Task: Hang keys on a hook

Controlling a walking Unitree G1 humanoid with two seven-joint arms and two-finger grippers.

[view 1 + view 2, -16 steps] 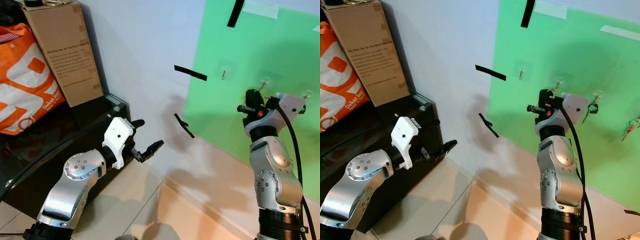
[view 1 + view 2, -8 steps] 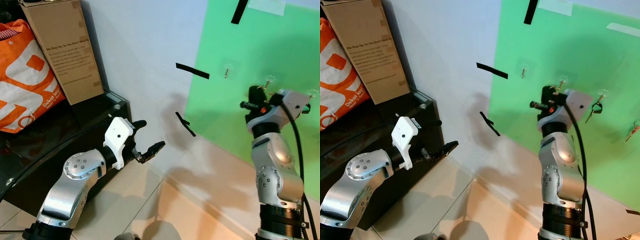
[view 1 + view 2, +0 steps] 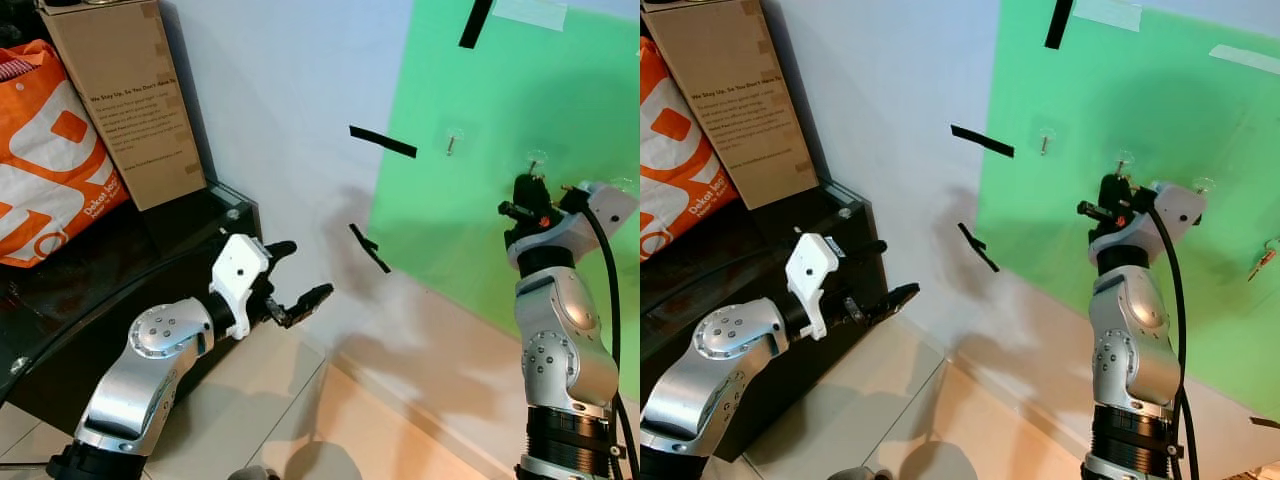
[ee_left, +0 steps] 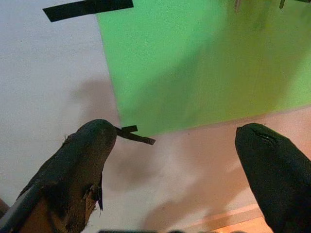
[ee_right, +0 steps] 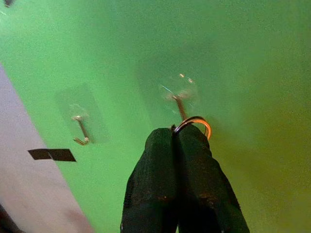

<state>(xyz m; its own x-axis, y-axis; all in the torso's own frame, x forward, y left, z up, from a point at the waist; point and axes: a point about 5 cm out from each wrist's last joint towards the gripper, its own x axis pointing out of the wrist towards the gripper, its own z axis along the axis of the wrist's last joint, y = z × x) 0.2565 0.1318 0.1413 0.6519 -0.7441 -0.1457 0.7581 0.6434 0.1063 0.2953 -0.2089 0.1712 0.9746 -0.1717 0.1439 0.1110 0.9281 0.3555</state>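
Left tool (image 3: 296,276) hangs low near the white wall, its black fingers apart and holding nothing. Right tool (image 5: 181,141) is raised against the green wall sheet (image 3: 520,90), fingers clamped together on a thin metal key ring (image 5: 193,123), just below a clear stick-on hook (image 5: 178,99)

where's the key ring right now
The key ring is pinched at the tips of the right gripper, raised against the green sheet on the robot's right, just below a clear stick-on hook.
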